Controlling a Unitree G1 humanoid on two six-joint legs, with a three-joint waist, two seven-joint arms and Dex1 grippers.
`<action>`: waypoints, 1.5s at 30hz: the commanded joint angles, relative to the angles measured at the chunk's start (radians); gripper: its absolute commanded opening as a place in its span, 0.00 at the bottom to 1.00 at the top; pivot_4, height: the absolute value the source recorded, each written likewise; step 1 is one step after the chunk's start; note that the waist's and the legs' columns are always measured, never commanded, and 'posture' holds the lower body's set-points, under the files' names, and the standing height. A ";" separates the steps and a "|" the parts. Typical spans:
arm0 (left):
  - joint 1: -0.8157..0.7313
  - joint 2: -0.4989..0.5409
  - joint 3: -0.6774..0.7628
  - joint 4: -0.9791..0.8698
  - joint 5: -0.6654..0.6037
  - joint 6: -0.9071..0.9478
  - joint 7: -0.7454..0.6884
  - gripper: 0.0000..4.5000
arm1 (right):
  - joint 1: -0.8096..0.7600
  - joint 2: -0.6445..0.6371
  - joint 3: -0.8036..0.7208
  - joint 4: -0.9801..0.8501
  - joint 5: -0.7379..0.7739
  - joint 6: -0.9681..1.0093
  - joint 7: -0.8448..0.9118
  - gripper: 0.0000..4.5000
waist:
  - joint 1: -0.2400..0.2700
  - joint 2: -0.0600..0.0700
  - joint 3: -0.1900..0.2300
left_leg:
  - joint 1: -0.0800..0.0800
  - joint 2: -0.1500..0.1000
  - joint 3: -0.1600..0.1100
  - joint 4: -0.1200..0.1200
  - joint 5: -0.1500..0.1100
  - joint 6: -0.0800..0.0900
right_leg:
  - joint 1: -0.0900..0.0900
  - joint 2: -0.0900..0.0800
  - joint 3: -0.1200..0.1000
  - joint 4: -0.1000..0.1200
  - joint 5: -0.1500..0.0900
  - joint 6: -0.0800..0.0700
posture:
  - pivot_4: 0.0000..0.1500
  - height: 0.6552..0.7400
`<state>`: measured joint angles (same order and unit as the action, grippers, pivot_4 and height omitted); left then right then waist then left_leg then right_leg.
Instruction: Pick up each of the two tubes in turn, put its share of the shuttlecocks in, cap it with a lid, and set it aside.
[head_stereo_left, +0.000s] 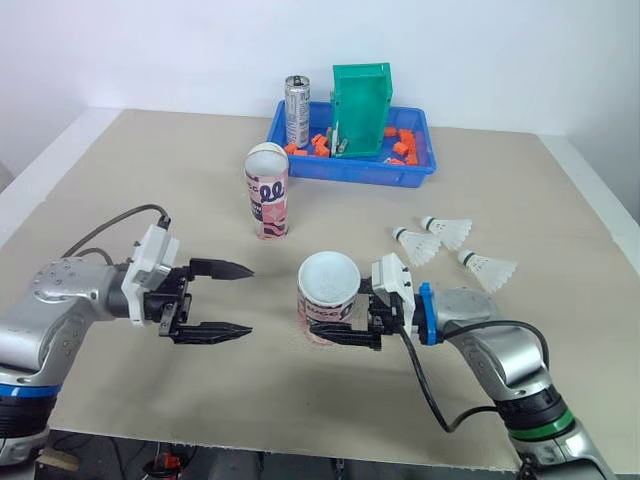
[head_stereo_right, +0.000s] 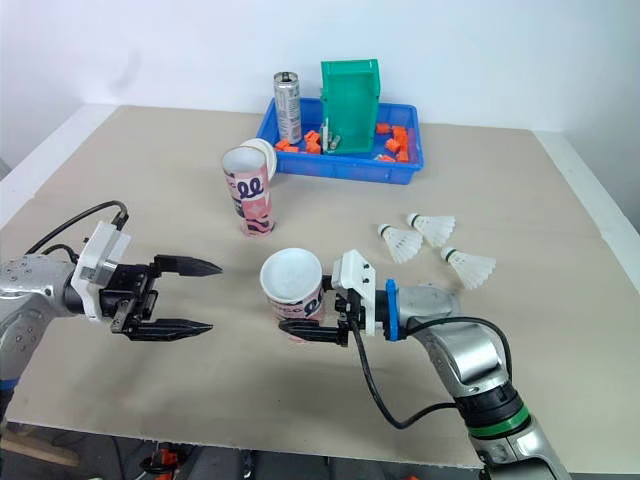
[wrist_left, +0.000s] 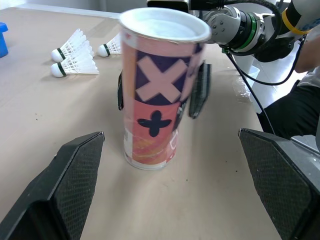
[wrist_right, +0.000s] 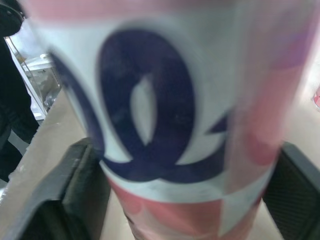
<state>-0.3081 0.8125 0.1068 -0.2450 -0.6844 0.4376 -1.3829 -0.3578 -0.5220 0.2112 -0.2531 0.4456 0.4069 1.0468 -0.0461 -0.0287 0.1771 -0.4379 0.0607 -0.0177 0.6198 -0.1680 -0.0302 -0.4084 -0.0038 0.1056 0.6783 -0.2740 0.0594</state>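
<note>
Now | R gripper (head_stereo_left: 338, 320) clamped on near tube (head_stereo_left: 328, 280) | L gripper (head_stereo_left: 248, 300) wide open, empty, just left of near tube | 3 shuttlecocks (head_stereo_left: 420, 246) to its right

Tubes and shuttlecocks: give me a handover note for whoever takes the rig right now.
Left gripper: fingers open, empty, beside the near tube.
Right gripper: fingers clamped on that tube, which stands on the table.
Far tube stands alone further back.
Three shuttlecocks lie loose to the right.
Done: near tube capped.
Left: set aside the near tube; load, cap and set aside the far one.
</note>
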 joint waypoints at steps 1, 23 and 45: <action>-0.054 -0.024 -0.028 0.013 0.002 -0.018 -0.006 1.00 | -0.014 -0.008 -0.057 -0.019 0.032 -0.009 0.002 0.77 | 0.001 0.000 0.000 | 0.000 0.000 0.000 0.000 0.000 0.000 | 0.000 0.000 0.000 0.000 0.000 0.000 | 1.00 0.95; -0.457 -0.595 -0.287 0.478 0.236 -0.216 0.169 1.00 | -0.117 -0.340 -0.834 0.610 -0.015 -0.081 -0.521 0.77 | 0.011 0.004 0.001 | -0.001 -0.008 0.000 0.004 0.000 0.002 | 0.003 -0.003 0.006 0.001 0.004 0.000 | 1.00 0.95; -0.482 -0.671 -0.274 0.539 0.299 -0.280 0.223 1.00 | -0.056 -0.299 -0.851 1.021 0.000 -0.213 -0.525 0.77 | -0.002 0.010 0.000 | 0.001 -0.011 -0.001 0.006 0.003 0.004 | 0.007 -0.003 0.008 0.001 0.002 0.009 | 1.00 0.95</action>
<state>-0.7644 0.1402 -0.1865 0.3044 -0.3806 0.1736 -1.1625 -0.4198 -0.8183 -0.6311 0.7390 0.4473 0.1935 0.5263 -0.0485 -0.0190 0.1773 -0.4367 0.0492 -0.0194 0.6260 -0.1652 -0.0258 -0.4007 -0.0070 0.1141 0.6794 -0.2715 0.0687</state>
